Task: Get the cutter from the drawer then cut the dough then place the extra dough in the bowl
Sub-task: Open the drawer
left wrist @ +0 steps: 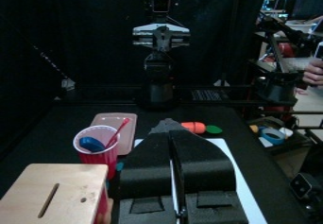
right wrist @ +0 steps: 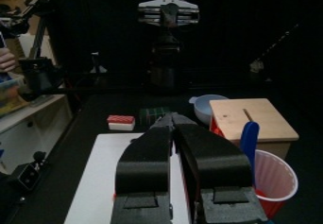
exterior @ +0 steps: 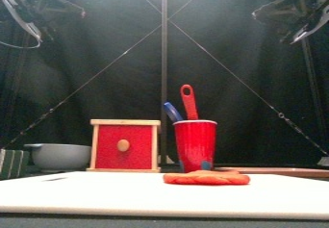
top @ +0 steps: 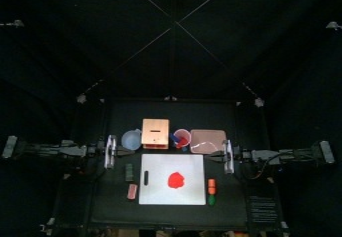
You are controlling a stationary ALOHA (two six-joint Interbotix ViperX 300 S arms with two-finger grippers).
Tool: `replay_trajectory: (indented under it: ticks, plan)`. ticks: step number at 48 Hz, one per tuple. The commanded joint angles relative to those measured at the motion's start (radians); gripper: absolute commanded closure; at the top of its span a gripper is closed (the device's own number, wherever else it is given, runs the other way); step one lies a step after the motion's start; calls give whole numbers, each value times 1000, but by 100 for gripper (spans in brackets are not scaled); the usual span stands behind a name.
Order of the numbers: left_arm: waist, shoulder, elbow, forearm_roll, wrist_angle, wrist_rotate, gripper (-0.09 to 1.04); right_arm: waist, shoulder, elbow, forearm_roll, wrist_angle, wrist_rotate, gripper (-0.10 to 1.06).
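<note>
Dough (exterior: 206, 178), a flat red disc, lies on the white cutting board (exterior: 90, 198) on the counter, between the left jaws and the right jaws and forward of both. Each pair hangs pressed together, holding nothing, off its own side of the board. Soft and light, the dough looks likely to sag or tear, so scraps are best pinched at an edge. Behind it, a red cup (exterior: 195, 147) holds a blue knife (exterior: 171, 112) and a red knife (exterior: 189, 99). Toward the left jaws, the wooden box (top: 156, 131) has its red drawer (exterior: 135, 157) shut, the cutter presumably inside, unseen; the small knob (exterior: 123, 145) is the handhold. Beside it, the blue-grey bowl (exterior: 58, 156) shows nothing in it.
</note>
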Motion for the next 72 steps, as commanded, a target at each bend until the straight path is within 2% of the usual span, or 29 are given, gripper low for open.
replay_trajectory:
  ticks: [1,7,14,19,24,37,43,53,60,72]
  plan:
    - [-12,63,21,-38,-67,-12,99,12,25,-9,11,-3,12,98]
    - [-49,109,29,-75,-130,-14,101,9,55,-32,31,-12,31,95]
    - [-107,184,23,-167,-164,-14,93,-15,158,-121,71,-12,32,95]
    - [-141,241,17,-264,-172,-15,83,-48,262,-219,87,-2,32,95]
    - [-158,296,8,-385,-173,-15,69,-86,357,-310,106,20,32,95]
    - [-178,423,-34,-707,-175,-77,20,-198,572,-509,87,143,29,95]
    - [-178,465,-49,-810,-186,-92,6,-230,653,-588,84,190,29,95]
    - [-163,574,-74,-999,-209,-115,3,-299,808,-723,74,293,26,95]
    - [-140,666,-106,-1083,-221,-118,3,-311,931,-859,63,413,20,95]
    - [-89,778,-166,-1147,-247,-118,3,-324,1103,-1075,-2,663,12,95]
